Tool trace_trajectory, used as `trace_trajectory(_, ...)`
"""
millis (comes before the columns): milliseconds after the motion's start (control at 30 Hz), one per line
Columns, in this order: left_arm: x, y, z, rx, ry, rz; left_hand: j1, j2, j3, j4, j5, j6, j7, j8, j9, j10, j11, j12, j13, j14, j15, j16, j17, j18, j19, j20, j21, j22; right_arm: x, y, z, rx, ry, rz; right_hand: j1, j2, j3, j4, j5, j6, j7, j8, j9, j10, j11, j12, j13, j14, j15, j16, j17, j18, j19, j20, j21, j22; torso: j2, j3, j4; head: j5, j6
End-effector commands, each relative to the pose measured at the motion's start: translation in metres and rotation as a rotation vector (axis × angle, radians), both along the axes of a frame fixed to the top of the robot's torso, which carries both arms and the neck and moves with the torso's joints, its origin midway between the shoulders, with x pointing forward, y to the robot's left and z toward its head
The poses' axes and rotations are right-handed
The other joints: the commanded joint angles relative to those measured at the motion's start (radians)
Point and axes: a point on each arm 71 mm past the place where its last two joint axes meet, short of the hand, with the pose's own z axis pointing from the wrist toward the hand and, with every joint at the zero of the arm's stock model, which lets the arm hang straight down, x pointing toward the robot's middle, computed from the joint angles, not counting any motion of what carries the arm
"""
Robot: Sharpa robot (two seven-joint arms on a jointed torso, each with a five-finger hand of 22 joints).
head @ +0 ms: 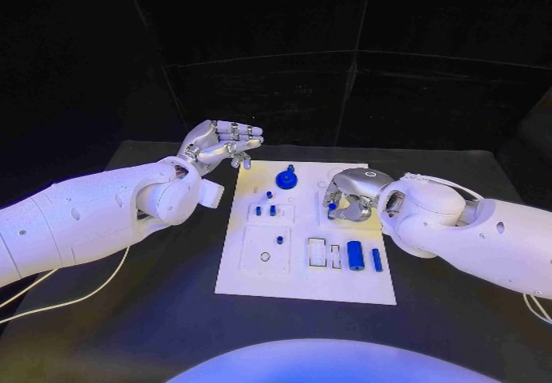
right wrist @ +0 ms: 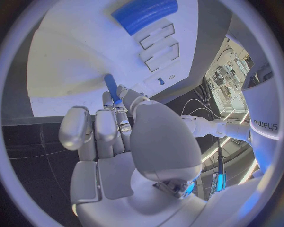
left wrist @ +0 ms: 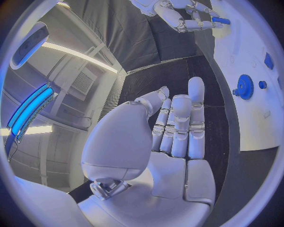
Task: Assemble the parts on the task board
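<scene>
The white task board (head: 301, 281) lies in the middle of the table. My right hand (head: 351, 194) hovers over its upper right part and pinches a thin blue peg (head: 333, 207) between thumb and fingers; the peg (right wrist: 111, 88) points at the board (right wrist: 77, 71). My left hand (head: 221, 144) hangs raised off the board's upper left corner, fingers half curled, holding nothing (left wrist: 177, 127). A blue gear (head: 288, 178) (left wrist: 244, 86) stands at the board's top. Two short blue pegs (head: 266, 211) sit below it. A blue cylinder (head: 356, 255) (right wrist: 145, 13) and a thin blue bar (head: 376, 259) lie at the lower right.
Rectangular recesses (head: 317, 251) and a square plate with a hole (head: 266, 251) mark the board's lower half. A pale cable (head: 69, 299) loops on the black table (head: 161, 319) at the left. Bare table lies in front of and beside the board.
</scene>
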Motion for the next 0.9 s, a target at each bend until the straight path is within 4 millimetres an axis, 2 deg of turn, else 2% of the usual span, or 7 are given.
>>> trace_trajectory(33,0.0,-0.001,0.001,-0.009,-0.004,-0.008,-0.006,0.002,-0.006,-0.002,0.006,-0.005,0.002,0.002,-0.002,-0.004,0.0,0.006,-0.001,-0.006,-0.001,-0.001,0.0,0.015,-0.004,0.003,-0.004,-0.002,-0.003,0.001,0.01,0.059,-0.074,0.002,0.009,0.001,0.008,-0.001,-0.006,0.006,0.0,0.004,0.0,0.017,-0.006,-0.004,0.001,0.023,-0.008,0.007,0.002,-0.02,0.007,-0.002,0.006,0.003,-0.001,-0.0016,-0.0001,-0.004,0.002)
trace_trajectory(233,0.001,-0.001,0.001,-0.009,-0.004,-0.008,-0.006,0.002,-0.006,-0.002,0.006,-0.005,0.002,0.002,-0.002,-0.004,0.0,0.006,-0.001,-0.006,-0.001,-0.001,0.0,0.015,-0.004,0.003,-0.004,-0.002,-0.012,0.002,0.027,0.107,-0.116,0.019,0.009,0.0,0.011,-0.003,-0.007,0.008,0.0,0.003,0.0,0.019,-0.006,-0.006,0.001,0.023,-0.008,0.008,0.002,-0.021,0.009,-0.003,0.009,0.007,0.001,-0.0003,0.0009,0.001,0.004)
trace_trajectory(433,0.001,-0.002,0.001,-0.01,-0.004,-0.009,-0.006,0.003,-0.007,-0.002,0.006,-0.005,0.002,0.003,-0.002,-0.004,0.001,0.007,-0.001,-0.006,-0.001,0.0,0.0,0.014,-0.004,0.003,-0.004,-0.002,-0.022,0.019,0.041,0.177,-0.116,0.069,0.009,-0.001,0.013,-0.005,-0.007,0.009,-0.001,0.003,0.0,0.02,-0.006,-0.007,0.001,0.024,-0.008,0.009,0.003,-0.021,0.009,-0.003,0.01,0.009,0.002,-0.0023,0.0036,0.003,0.001)
trace_trajectory(600,0.001,-0.002,0.001,-0.01,-0.004,-0.009,-0.006,0.003,-0.007,-0.002,0.006,-0.005,0.002,0.003,-0.002,-0.004,0.001,0.007,-0.001,-0.006,-0.001,0.0,0.0,0.014,-0.004,0.003,-0.004,-0.002,-0.027,0.048,0.046,0.278,-0.084,0.134,0.009,-0.003,0.015,-0.007,-0.006,0.01,0.0,0.002,-0.001,0.021,-0.006,-0.009,0.002,0.023,-0.008,0.008,0.0,-0.021,0.008,-0.003,0.009,0.007,0.002,-0.0021,0.0,0.008,-0.006)
trace_trajectory(800,0.001,-0.004,0.001,-0.011,-0.005,-0.011,-0.006,0.003,-0.007,-0.002,0.006,-0.005,0.002,0.003,-0.002,-0.004,0.001,0.007,-0.001,-0.006,-0.001,0.0,0.0,0.014,-0.004,0.003,-0.004,-0.002,-0.037,0.086,0.041,0.345,-0.012,0.266,0.007,-0.004,0.019,-0.008,-0.003,0.008,0.002,0.0,-0.002,0.021,-0.004,-0.013,0.002,0.023,-0.007,0.008,0.0,-0.021,0.008,-0.003,0.01,0.007,0.001,-0.0015,0.0022,0.01,-0.01)
trace_trajectory(900,0.001,-0.005,0.001,-0.012,-0.006,-0.013,-0.006,0.003,-0.007,-0.002,0.006,-0.005,0.002,0.003,-0.002,-0.004,0.001,0.007,-0.001,-0.006,-0.001,0.0,0.0,0.014,-0.004,0.003,-0.004,-0.002,-0.04,0.098,0.034,0.343,0.025,0.31,0.006,-0.003,0.022,-0.01,0.0,0.008,0.002,-0.002,-0.003,0.02,-0.004,-0.016,0.002,0.023,-0.007,0.009,0.0,-0.021,0.008,-0.003,0.011,0.008,0.001,-0.0021,0.0034,0.012,-0.011)
